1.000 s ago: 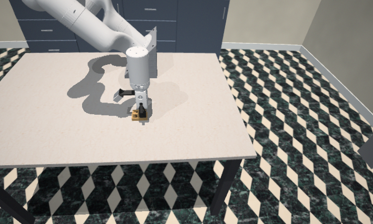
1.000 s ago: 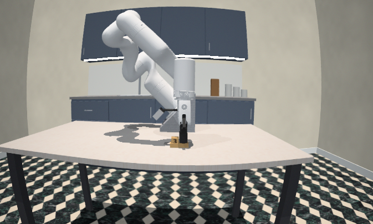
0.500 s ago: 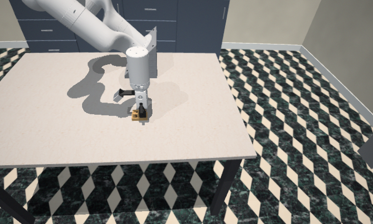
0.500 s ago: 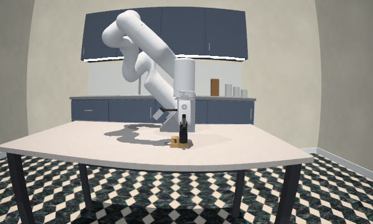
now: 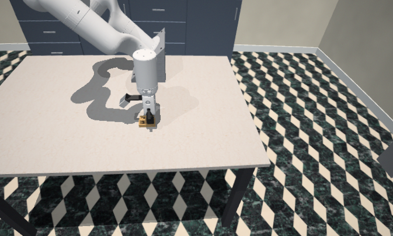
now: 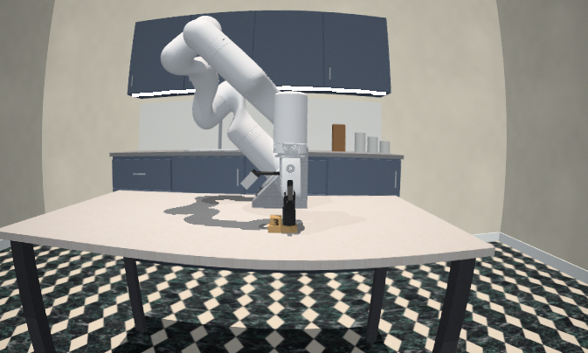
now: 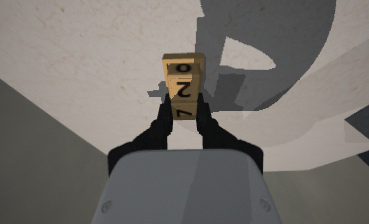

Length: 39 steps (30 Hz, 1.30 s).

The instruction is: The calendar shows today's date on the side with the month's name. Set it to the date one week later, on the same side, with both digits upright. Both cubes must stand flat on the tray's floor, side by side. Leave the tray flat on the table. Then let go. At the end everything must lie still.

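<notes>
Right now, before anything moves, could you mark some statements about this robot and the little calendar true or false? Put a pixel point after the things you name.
1. The tray (image 5: 146, 126) (image 6: 282, 230) (image 7: 182, 56) is on the table (image 5: 74, 146) (image 6: 155, 241) (image 7: 85, 50). True.
2. The pincer (image 5: 150, 121) (image 6: 289, 223) (image 7: 184, 101) grips nothing. False: it is closed on a numbered cube (image 7: 184, 111).
3. The brown block (image 6: 338, 137) stands on the floor. False: it's on the counter (image 6: 374, 155).
4. The other cube (image 5: 142, 121) (image 6: 275, 220) shows a 3. True.
5. The arm (image 5: 86, 26) (image 6: 238, 61) is red. False: white.
</notes>
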{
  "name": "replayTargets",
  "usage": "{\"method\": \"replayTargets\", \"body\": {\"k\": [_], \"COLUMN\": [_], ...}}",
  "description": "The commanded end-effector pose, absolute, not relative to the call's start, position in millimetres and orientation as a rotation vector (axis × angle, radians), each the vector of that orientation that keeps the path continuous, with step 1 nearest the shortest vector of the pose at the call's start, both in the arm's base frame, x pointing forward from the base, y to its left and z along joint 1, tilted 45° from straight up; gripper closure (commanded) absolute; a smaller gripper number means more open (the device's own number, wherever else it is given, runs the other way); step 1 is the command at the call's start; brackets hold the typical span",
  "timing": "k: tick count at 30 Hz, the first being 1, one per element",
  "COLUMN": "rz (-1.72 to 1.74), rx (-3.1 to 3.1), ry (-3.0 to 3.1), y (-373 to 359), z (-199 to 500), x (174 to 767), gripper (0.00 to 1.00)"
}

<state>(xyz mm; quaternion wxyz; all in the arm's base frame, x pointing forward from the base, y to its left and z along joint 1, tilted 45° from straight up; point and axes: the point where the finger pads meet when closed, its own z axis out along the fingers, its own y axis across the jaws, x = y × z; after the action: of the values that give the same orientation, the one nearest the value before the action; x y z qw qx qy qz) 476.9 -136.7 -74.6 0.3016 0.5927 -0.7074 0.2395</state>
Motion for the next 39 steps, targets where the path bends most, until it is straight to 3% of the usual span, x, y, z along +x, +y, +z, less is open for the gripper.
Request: {"method": "replayTargets", "body": {"k": [1,13,28,39], "rz": [0.637,0.637,0.637,0.637], "rx": [1.573,1.573,1.573,1.573], "ry": [-1.877,-1.877,-1.877,-1.877], "y": [-136.3,-136.3,-136.3,-136.3], "z": [-74.2,-74.2,-74.2,-74.1], "x": [477.7,477.7,477.7,477.7], "gripper": [0.73,0.73,0.53,0.53]}}
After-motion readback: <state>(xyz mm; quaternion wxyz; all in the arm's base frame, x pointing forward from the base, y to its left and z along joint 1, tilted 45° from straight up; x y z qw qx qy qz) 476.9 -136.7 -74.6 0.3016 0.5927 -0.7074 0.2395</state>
